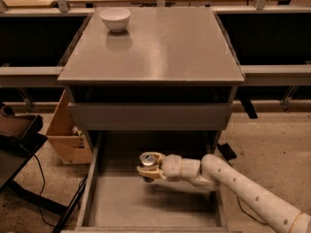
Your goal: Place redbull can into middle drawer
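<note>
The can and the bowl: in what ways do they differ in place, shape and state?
The can is low, held by the gripper above the open drawer; the bowl stands free on the cabinet top. The can is slim with a shiny silver top; the bowl is wide, white and open. Both stand upright and look round from above.
</note>
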Motion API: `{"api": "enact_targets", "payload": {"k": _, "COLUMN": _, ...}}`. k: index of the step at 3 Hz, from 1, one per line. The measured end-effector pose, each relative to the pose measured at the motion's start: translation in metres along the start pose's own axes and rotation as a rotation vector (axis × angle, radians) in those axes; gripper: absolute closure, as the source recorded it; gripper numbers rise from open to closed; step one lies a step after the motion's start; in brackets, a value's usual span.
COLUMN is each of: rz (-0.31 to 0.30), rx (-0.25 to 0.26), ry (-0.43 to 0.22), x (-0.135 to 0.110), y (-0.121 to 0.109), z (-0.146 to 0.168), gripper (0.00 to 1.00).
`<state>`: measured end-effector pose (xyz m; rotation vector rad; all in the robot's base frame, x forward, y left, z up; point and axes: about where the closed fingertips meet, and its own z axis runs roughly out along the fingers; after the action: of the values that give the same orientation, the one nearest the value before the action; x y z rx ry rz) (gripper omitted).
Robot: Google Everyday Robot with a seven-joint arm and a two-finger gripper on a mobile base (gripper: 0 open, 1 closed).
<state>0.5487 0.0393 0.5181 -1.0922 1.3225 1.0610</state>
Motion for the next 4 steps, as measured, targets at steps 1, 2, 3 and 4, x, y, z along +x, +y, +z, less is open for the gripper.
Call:
{"api": "enact_targets", "payload": {"k": 1, "rz": 0.003, "rx": -0.007, "ry": 0.003, "x": 0.016, "y": 0.007, "z": 0.012, "gripper": 1.00}}
{"api": "enact_targets", "payload": {"k": 2, "rz": 0.011, "rx": -0.010, "ry": -0.001, "x": 0.034, "y": 0.017, "z": 0.025, "gripper": 1.00}}
{"api": "enact_targets", "payload": {"k": 3, "rz": 0.003, "rx": -0.010, "ry": -0.019, "x": 0.051, "y": 0.022, "z": 0.036, "gripper": 1.00}}
{"api": "enact_targets", "payload": {"k": 4, "rz": -0.016, "rx": 0.013, "ry": -0.026, "x": 0.064, "y": 0.024, "z": 0.040, "gripper": 1.00}}
